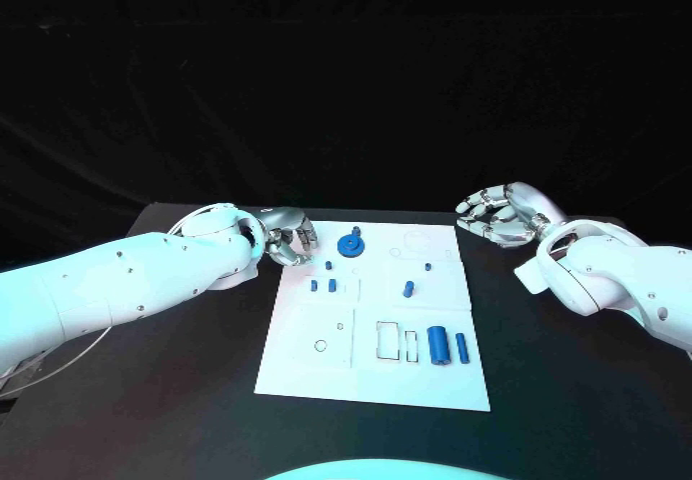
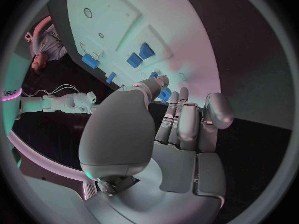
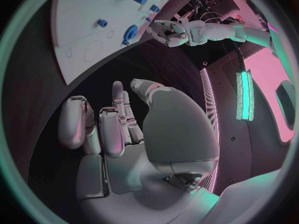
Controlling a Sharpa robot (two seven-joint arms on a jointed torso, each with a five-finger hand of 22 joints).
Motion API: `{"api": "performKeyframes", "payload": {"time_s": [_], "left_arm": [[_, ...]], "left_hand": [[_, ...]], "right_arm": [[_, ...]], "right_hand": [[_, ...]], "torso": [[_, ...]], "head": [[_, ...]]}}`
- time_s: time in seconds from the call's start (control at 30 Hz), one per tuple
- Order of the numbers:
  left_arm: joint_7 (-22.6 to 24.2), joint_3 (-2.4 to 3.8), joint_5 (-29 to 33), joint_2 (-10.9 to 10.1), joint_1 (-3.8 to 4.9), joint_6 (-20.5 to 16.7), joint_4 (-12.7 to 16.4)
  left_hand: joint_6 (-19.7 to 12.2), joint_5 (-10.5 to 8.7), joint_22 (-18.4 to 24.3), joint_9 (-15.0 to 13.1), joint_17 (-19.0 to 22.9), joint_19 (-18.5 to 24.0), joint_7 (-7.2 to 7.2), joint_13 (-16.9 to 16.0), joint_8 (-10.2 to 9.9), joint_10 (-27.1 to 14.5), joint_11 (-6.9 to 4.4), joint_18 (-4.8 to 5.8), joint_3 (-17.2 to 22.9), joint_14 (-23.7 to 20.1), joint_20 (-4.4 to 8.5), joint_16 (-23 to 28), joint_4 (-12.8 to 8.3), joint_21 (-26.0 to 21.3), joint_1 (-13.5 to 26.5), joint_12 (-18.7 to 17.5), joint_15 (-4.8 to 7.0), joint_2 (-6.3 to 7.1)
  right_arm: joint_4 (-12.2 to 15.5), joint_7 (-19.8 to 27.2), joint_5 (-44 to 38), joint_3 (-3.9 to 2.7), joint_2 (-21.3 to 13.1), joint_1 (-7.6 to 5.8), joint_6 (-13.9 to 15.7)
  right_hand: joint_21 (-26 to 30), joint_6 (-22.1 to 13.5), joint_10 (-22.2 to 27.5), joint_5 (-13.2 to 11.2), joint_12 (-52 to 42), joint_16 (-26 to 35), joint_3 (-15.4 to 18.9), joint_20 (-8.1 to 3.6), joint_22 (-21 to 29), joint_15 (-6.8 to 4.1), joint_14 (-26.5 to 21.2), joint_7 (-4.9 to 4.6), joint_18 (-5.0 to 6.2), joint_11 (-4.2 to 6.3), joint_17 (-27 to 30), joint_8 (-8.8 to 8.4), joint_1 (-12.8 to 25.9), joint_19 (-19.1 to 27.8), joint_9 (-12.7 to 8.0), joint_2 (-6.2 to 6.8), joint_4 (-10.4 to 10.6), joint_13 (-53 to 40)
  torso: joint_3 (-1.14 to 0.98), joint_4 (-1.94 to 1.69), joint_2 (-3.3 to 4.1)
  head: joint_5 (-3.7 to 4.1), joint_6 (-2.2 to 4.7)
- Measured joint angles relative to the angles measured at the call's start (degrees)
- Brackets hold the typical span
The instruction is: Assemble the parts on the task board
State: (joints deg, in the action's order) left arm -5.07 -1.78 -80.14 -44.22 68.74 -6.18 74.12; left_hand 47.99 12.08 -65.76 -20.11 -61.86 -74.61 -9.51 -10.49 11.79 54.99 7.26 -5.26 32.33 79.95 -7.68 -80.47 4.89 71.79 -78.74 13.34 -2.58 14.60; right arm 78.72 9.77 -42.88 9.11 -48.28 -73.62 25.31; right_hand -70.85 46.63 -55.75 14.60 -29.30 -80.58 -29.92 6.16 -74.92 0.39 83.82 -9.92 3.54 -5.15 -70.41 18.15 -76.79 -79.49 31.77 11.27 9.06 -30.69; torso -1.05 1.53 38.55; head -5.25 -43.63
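The white task board (image 1: 296,350) lies in the middle of the table. At its far end stands a blue gear (image 1: 352,244), with small blue pegs (image 1: 323,285) just nearer and two blue cylinders (image 1: 449,347) close to the front right. My left hand (image 1: 284,236) hovers at the board's far left corner, fingers hanging down, nothing in them. In the left wrist view this hand (image 2: 168,129) reaches over the board (image 2: 118,15), and a blue part (image 2: 165,93) shows just past its fingertips. My right hand (image 1: 495,213) hangs off the far right corner, loosely curled and empty.
Empty outlined slots (image 1: 387,340) and a small ring (image 1: 320,346) mark the board's near half. Black table (image 1: 173,400) surrounds the board on all sides. In the right wrist view the left hand (image 3: 167,32) shows beyond the gear (image 3: 131,32).
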Motion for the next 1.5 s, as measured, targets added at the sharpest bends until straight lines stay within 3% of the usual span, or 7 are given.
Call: {"api": "performKeyframes", "payload": {"time_s": [0.2,0.27,0.37,0.53,0.7,0.9,1.5], "left_arm": [[2.7,0.42,9.4,-3.2,0.39,-2.1,0.5],[4.8,0.44,15.7,-4.3,0.42,-3.1,1.1],[8.7,0.45,27.0,-5.7,0.42,-4.2,2.7],[15.4,0.43,45.6,-7.4,0.29,-5.1,6.4],[20.8,0.4,59.4,-8.4,0.19,-5.4,9.4],[24.1,0.35,67.9,-8.9,0.1,-5.4,11.3],[27.2,0.33,75.5,-10.3,0.06,-6.4,13.5]], "left_hand": [[3.9,0.09,3.0,-0.8,4.8,1.7,-0.82,-0.5,2.3,3.0,-0.59,-0.66,2.6,-2.5,0.59,2.0,-0.9,-2.5,-1.6,2.4,0.49,-1.21],[4.2,0.09,8.8,-0.9,12.3,5.8,-0.51,-0.7,2.8,3.7,-0.8,-2.58,3.0,-6.6,0.67,6.0,-0.8,-7.6,-1.8,3.3,0.62,-1.38],[4.4,0.09,16.4,-1.1,21.3,11.0,-0.31,-1.1,3.5,3.8,-0.93,-4.28,2.9,-11.7,0.76,11.5,-0.6,-14.6,-1.4,4.6,0.8,-1.83],[4.8,0.09,22.2,-1.7,27.4,14.0,0.15,-2.5,4.5,5.6,-1.88,-4.48,0.8,-15.0,1.13,15.5,0.1,-20.7,-0.7,8.0,1.27,-2.54],[5.3,0.09,23.6,-1.9,28.5,14.1,0.63,-3.8,5.3,6.3,-2.57,-4.47,-0.3,-15.5,1.23,16.2,0.2,-22.3,-0.5,10.7,1.74,-2.77],[5.4,0.09,23.9,-2.0,28.6,13.9,0.72,-4.1,5.4,6.4,-2.65,-4.47,-0.5,-15.5,1.45,16.2,0.3,-22.8,-0.5,11.3,1.74,-2.77],[5.4,0.09,24.2,-2.0,28.7,13.7,0.72,-4.4,5.4,6.4,-2.64,-4.46,-0.8,-15.5,1.65,16.2,0.0,-23.0,-0.5,11.9,1.74,-2.77]], "right_arm": [[-0.3,-2.4,-9.1,0.0,0.0,0.2,-2.8],[-0.1,-3.4,-13.6,0.0,0.0,0.3,-3.9],[0.6,-4.8,-20.5,-0.02,0.3,0.64,-5.2],[1.6,-7.5,-31.3,-0.02,1.3,1.73,-6.5],[1.9,-10.4,-39.9,0.0,3.0,3.02,-6.8],[1.5,-13.1,-45.7,0.0,5.1,3.71,-6.6],[-0.5,-17.4,-51.7,-0.06,8.7,4.26,-6.7]], "right_hand": [[-1.1,2.7,-2.6,-1.2,7.6,0.0,-3.6,0.21,0.0,0.0,0.0,0.04,-0.01,-0.08,-0.6,-1.39,-1.8,-1.1,-1.2,0.04,-3.1,7.0],[-1.7,3.4,-2.8,-1.5,9.8,0.0,-4.1,0.3,0.0,0.0,0.0,0.3,0.0,-0.07,-0.8,-1.88,-1.9,-1.4,-1.5,0.13,-3.6,8.9],[-2.7,3.9,-3.1,-2.1,11.6,0.0,-4.3,0.32,0.0,0.0,0.0,0.22,-0.01,-0.37,-0.6,-2.29,-1.8,-2.0,-1.8,0.25,-3.8,10.5],[-3.3,4.3,-3.1,-2.8,13.9,0.0,-4.3,0.4,0.0,0.22,0.2,0.29,-0.01,-0.37,-0.3,-3.1,-0.8,-2.1,-2.3,1.2,-3.9,12.5],[-4.0,4.0,-2.8,-3.2,15.4,0.0,-4.2,0.61,0.0,0.77,0.1,-0.02,-0.01,-0.71,-0.5,-4.02,-0.3,-2.7,-2.9,1.72,-4.0,13.8],[-4.5,3.7,-2.5,-3.2,16.2,-0.2,-4.2,0.82,0.0,0.78,0.1,-0.3,0.0,-1.01,-0.9,-4.64,-0.1,-2.9,-3.3,1.95,-4.4,14.7],[-6.6,4.0,-3.2,-3.2,16.8,-0.5,-4.9,1.01,0.0,1.14,0.1,-0.7,-0.01,-1.48,-1.1,-4.94,-0.1,-3.9,-3.6,1.95,-5.1,15.7]], "torso": [[-0.03,0.01,0.04],[-0.03,0.04,0.07],[-0.03,0.1,0.14],[0.03,0.15,0.24],[0.03,0.19,0.24],[0.04,0.12,0.24],[0.08,0.1,0.29]], "head": [[0.57,0.37],[1.16,0.51],[2.34,0.74],[3.5,1.07],[4.2,1.25],[4.57,1.35],[4.62,1.02]]}}
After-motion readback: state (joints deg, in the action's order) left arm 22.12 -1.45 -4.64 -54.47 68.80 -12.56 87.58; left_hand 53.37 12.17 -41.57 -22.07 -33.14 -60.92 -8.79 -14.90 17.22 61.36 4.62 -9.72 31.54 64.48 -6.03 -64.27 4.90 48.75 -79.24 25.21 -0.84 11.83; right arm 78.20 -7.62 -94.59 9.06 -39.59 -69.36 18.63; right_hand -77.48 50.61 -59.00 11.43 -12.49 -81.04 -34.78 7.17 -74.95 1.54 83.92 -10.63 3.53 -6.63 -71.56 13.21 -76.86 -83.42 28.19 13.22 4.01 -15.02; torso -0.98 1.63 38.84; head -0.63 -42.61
